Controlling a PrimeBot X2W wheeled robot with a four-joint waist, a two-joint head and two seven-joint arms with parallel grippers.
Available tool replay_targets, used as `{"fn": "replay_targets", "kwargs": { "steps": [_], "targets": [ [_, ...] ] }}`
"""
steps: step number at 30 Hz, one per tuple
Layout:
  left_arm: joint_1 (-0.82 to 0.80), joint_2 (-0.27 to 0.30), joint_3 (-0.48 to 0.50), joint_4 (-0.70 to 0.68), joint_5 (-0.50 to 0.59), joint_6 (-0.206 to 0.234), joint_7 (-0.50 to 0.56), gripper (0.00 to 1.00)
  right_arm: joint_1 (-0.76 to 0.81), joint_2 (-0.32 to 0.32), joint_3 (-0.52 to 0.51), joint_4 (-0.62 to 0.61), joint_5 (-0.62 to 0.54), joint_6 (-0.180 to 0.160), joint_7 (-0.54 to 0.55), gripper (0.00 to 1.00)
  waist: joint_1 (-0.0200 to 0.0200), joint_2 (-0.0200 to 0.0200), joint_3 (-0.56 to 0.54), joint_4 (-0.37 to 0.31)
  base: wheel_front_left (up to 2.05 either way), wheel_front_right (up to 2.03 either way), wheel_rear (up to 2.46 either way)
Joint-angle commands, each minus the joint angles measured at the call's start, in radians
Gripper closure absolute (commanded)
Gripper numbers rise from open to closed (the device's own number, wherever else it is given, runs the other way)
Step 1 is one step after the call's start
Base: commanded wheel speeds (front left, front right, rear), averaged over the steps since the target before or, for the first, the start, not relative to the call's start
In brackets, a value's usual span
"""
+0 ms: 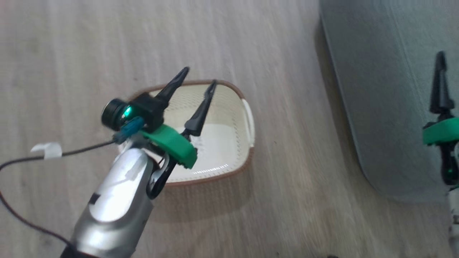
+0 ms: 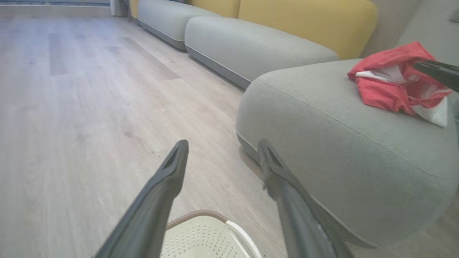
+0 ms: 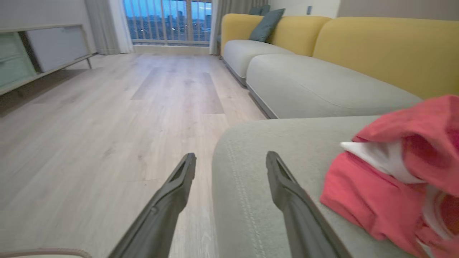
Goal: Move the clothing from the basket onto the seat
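The cream basket [image 1: 247,118] with its brown rim stands on the wooden floor; its perforated inside is bare apart from a pale label. My left gripper [image 1: 199,76] hovers above it, open, with nothing between its fingers. Its own view has the basket rim [image 2: 200,214] at the bottom edge. The red clothing [image 2: 391,89] lies bunched on the grey-green seat [image 2: 340,150], white lining showing. My right gripper [image 3: 231,157] is open and holds nothing, low over the seat [image 3: 258,186], with the clothing [image 3: 387,190] just right of its right finger. One of its fingers [image 1: 440,82] rises over the seat [image 1: 387,89].
A dark cable with a white tape tab [image 1: 48,149] hangs from my left wrist camera beside the arm. More grey cushions [image 3: 315,86] with yellow backrests [image 3: 387,50] line the wall beyond the seat. A low cabinet [image 3: 39,53] stands far left.
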Motion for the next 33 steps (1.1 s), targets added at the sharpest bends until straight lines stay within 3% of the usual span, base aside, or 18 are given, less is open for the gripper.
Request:
{"fn": "replay_targets", "kwargs": {
  "steps": [1, 9, 17, 33],
  "targets": [
    [0.006, 0.004, 0.046, -0.022, 0.014, -0.001, -0.005, 0.00, 0.009, -0.008, 0.017, -0.039, -0.002, 0.000, -0.009, 0.00, 0.0002, -0.0001, -0.061, 0.061, 0.00, 0.00, 0.00],
    [0.112, -0.022, 0.205, -0.013, 0.043, 0.001, -0.005, 0.00, 0.033, 0.040, 0.111, -0.020, 0.032, 0.000, -0.009, 0.00, 0.0002, -0.0001, -0.164, 0.164, 0.00, 0.00, 0.00],
    [0.205, -0.032, 0.353, -0.022, 0.097, 0.008, -0.005, 0.00, 0.053, 0.071, 0.200, 0.026, 0.034, 0.000, -0.009, 0.00, 0.0002, -0.0001, -0.224, 0.212, 0.00, 0.00, 0.00],
    [0.387, -0.051, 0.521, -0.076, 0.172, 0.014, -0.005, 0.00, 0.187, 0.139, 0.261, 0.052, 0.014, 0.000, -0.009, 0.00, 0.0002, -0.0001, -0.336, 0.203, 0.00, 0.00, 0.00]
  ]
}}
